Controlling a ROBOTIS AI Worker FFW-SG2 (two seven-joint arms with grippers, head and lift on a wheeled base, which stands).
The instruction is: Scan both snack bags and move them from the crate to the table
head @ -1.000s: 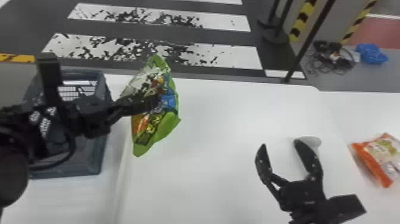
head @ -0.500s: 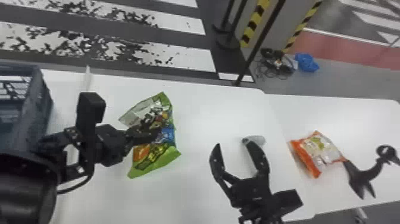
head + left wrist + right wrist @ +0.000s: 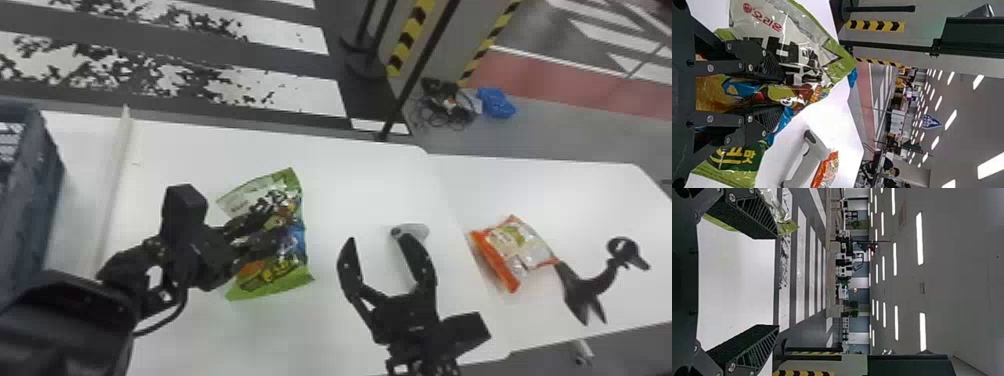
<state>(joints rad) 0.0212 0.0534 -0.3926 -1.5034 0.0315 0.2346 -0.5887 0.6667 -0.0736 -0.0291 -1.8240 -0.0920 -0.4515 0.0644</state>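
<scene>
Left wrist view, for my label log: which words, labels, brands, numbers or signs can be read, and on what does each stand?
Green snack bag: large black and small red Korean lettering, left untranscribed.
Orange snack bag: print too small to read.
Blue triangular sign: marking too small to read.
Yellow-black strip: chevrons, no words.

In the head view, the left edge is cutting off the crate (image 3: 32,200). The left claw (image 3: 272,231) is covering the middle of the green snack bag (image 3: 280,286). One finger of the right claw (image 3: 375,237) is hiding part of the grey scanner (image 3: 419,232). In the left wrist view, the bottom edge is cropping the orange bag (image 3: 826,172). Floor cables (image 3: 445,111) are blurring together.
</scene>
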